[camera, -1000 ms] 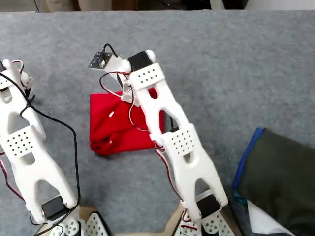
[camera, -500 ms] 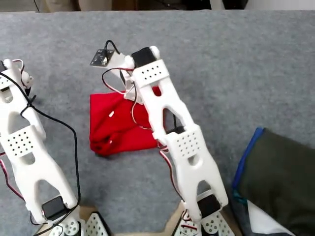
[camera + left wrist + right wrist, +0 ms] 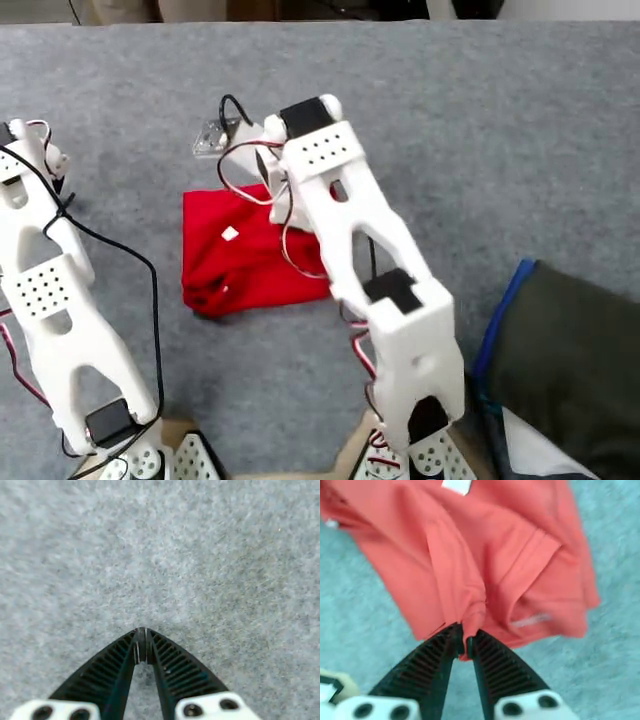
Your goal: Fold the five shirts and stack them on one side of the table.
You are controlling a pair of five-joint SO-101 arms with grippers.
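Note:
A red shirt lies partly folded on the grey table, left of centre in the high view. My right arm stretches over it. In the right wrist view my right gripper is shut on an edge of the red shirt, and the cloth hangs from the fingertips with a white label showing. My left gripper is shut over bare carpet, holding nothing; its arm rests along the table's left edge.
A dark green garment with a blue edge and a white piece lies at the table's front right. The grey carpeted table stretches bare across the back and the right of centre.
My right arm has swung a little to the right and lifted, drawing the gripped shirt edge with it. The shirt's white label now shows. The left arm has not moved.

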